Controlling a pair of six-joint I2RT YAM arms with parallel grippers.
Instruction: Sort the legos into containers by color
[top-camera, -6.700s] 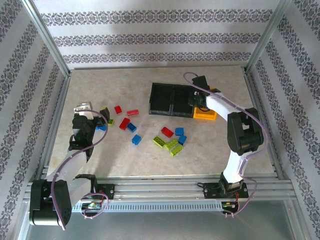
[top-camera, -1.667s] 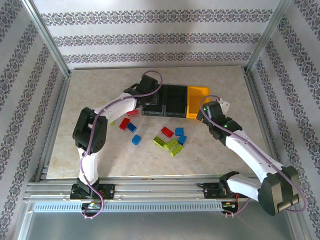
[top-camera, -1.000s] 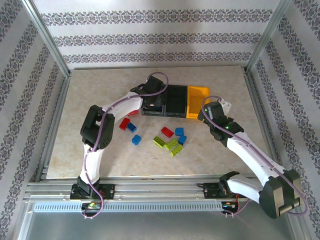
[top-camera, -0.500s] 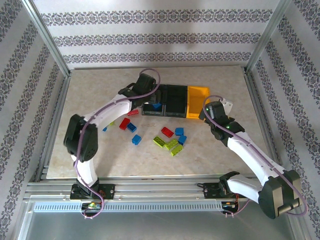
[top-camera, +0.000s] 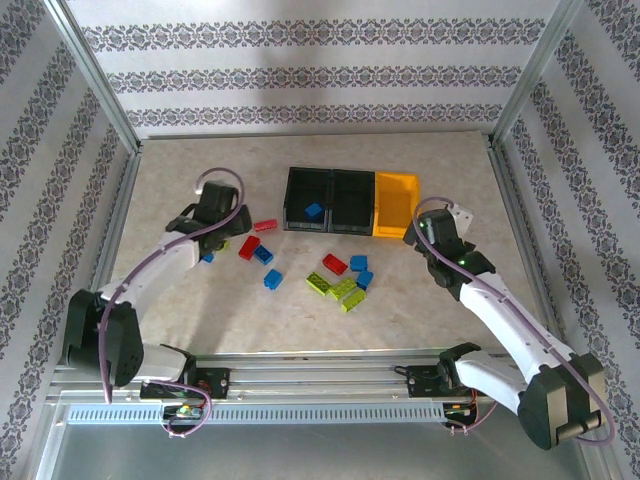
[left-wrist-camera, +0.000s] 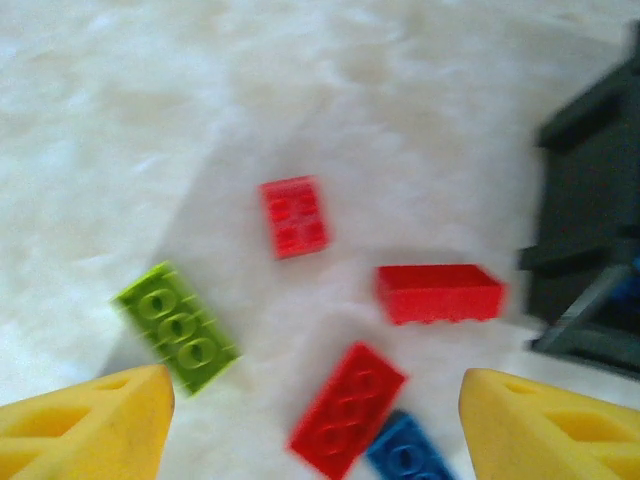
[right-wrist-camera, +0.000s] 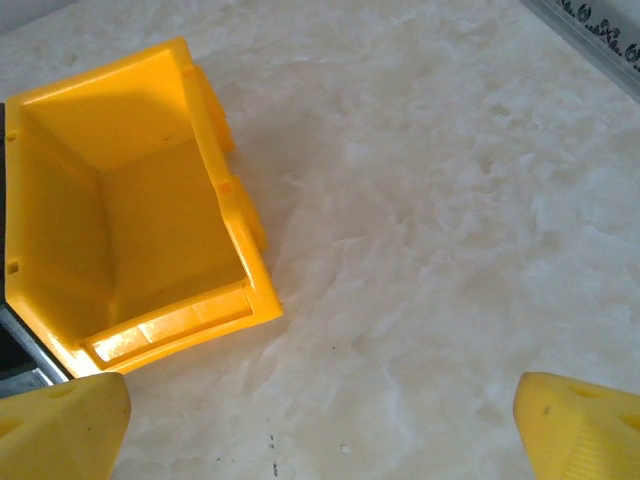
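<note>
Blue brick (top-camera: 314, 210): it now lies inside the left black bin (top-camera: 298, 186). A moment ago the left gripper (top-camera: 213, 222) was over that bin, so the brick has been dropped in.
Bins: three stand in a row at the far side of the table (top-camera: 200, 170). The yellow bin (right-wrist-camera: 130, 200) looks empty.
Loose bricks (top-camera: 340, 275): red, blue and green ones lie on the table near the bins, not in them.
Left gripper (left-wrist-camera: 315, 415): it has pulled back from the bins. Its fingers are wide apart with nothing between them. Below it lie a green brick (left-wrist-camera: 176, 327) and a few red ones.
Right gripper (right-wrist-camera: 320, 430): its fingers are wide apart, it carries nothing, and it is just beside the yellow bin.
What it means: one brick is sorted, I think, and many are left. A pick from the left bunch looks next.
</note>
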